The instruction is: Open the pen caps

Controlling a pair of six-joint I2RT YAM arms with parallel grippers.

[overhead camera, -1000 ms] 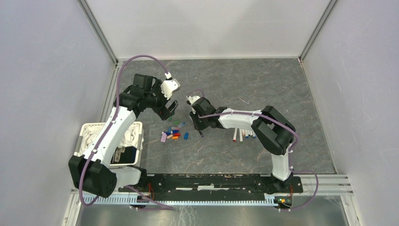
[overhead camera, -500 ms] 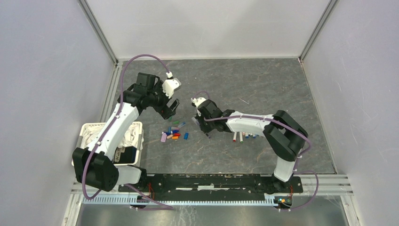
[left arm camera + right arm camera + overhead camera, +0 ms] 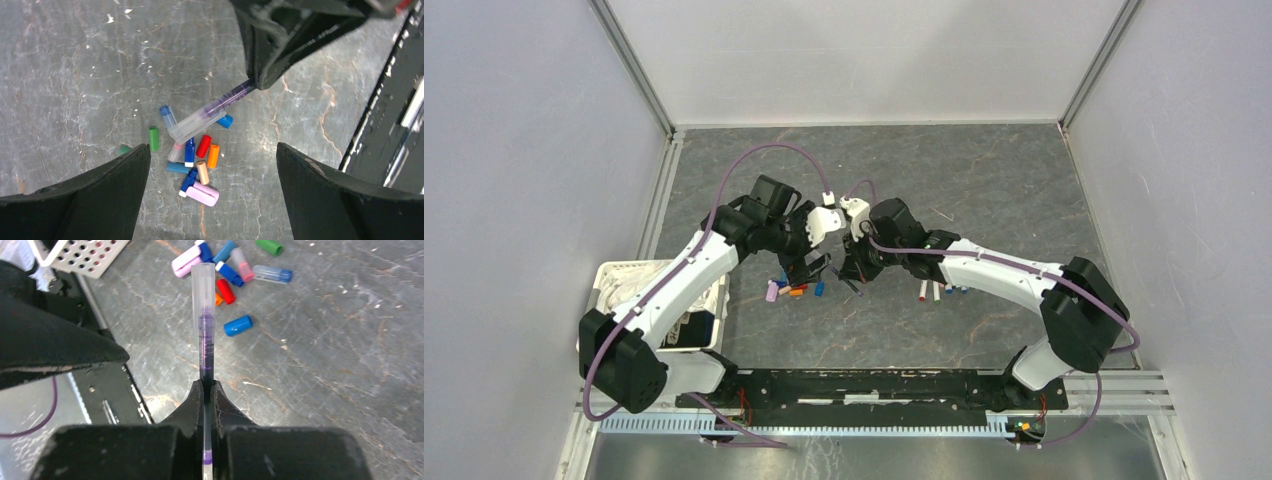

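two grippers: right gripper (image 3: 205, 388) tight on a purple pen (image 3: 204, 322), left gripper (image 3: 207, 150) wide apart; basket (image 3: 607, 270) with perhaps cloth (image 3: 616, 292) inside

Top external view high above near edge, looking down on whole grey marbled table (image 3: 984, 170), both wrist views close, sharing scattered small coloured plastic caps (image 3: 203, 146).

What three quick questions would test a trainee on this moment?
1. True or false: the right hand is shut on the purple pen.
2. The left hand is: A) open above the loose caps, B) shut on a cap, C) out of view.
3. Name what covers the held pen's far end.
Key: 1 true; 2 A; 3 a clear cap.
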